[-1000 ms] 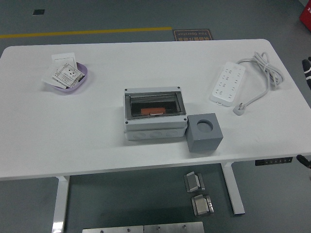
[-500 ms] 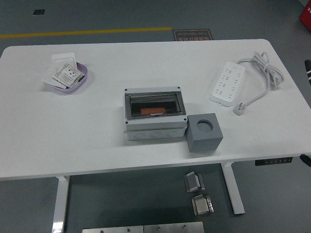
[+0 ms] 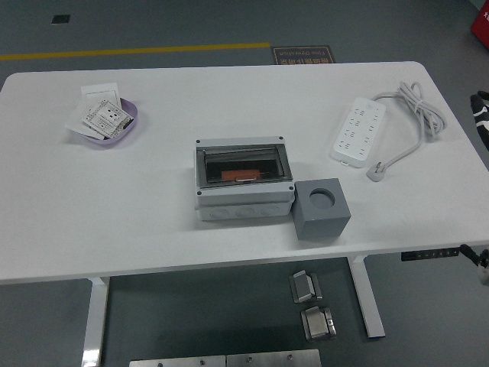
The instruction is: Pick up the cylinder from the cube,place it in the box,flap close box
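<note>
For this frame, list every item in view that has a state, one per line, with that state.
box: flap shut, something orange visible through the clear lid
cube: upright beside the box, round socket on top looks empty
power strip: lying flat, cord coiled, plug loose on the table
purple dish: holding white cards
right hand: only a sliver at the picture's right edge, off the table

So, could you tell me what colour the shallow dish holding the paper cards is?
Pale purple shallow dish, head view.

White counter [image 3: 153, 229] carries the grey box [image 3: 243, 182] mid-surface, grey cube [image 3: 322, 208] touching its right corner, purple dish [image 3: 111, 122] far left, power strip [image 3: 359, 130] far right.
</note>
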